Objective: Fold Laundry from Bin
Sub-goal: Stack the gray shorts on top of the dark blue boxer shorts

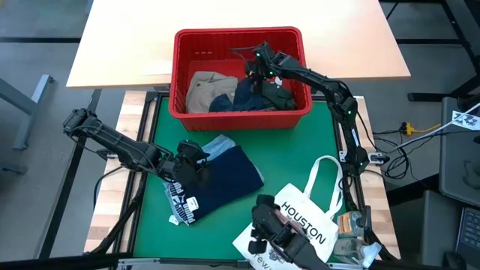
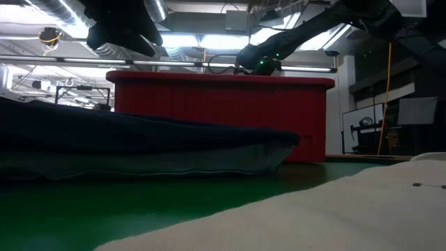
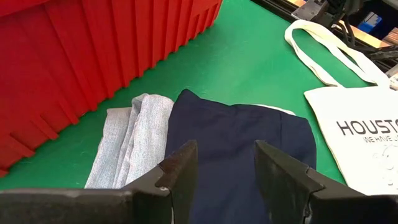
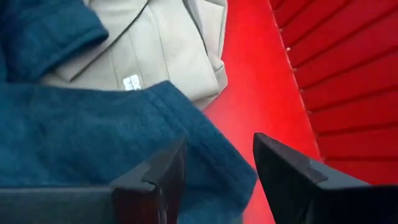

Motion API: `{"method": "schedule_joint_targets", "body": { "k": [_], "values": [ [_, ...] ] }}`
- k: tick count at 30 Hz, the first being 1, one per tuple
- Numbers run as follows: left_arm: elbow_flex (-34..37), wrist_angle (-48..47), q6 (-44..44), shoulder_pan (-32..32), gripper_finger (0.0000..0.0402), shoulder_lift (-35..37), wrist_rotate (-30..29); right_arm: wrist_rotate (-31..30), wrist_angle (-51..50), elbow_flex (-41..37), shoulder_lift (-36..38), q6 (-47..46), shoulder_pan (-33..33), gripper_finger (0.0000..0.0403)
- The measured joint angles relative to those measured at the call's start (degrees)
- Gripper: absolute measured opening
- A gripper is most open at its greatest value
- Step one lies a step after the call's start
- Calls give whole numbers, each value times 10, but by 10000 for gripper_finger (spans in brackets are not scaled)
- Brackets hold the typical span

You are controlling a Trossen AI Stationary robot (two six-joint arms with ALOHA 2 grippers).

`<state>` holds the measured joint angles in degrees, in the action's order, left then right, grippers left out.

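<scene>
Even overhead light fills the high view with soft shadows. In the low view, ceiling strip lights (image 2: 209, 43) glare, leaving the red bin (image 2: 219, 115) backlit; the near foreground blurs.

We see a green-topped counter (image 1: 300, 150) carrying the red bin (image 1: 240, 114) at its far edge, a navy garment (image 1: 225, 178) over light denim (image 1: 221, 143), and a white tote bag (image 1: 304, 221).

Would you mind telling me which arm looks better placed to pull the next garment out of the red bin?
The right. Its gripper hangs inside the bin, jaws open just above the blue garment. The left gripper is over the folded navy garment on the mat.
</scene>
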<state>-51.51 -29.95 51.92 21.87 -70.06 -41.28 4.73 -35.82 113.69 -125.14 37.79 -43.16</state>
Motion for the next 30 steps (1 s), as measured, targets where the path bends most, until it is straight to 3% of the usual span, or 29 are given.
{"method": "schedule_joint_targets", "body": {
  "k": [30],
  "values": [
    [0,0,1,0,153,0,-3,23,-77,0,-19,49,0,183]
  ]
}}
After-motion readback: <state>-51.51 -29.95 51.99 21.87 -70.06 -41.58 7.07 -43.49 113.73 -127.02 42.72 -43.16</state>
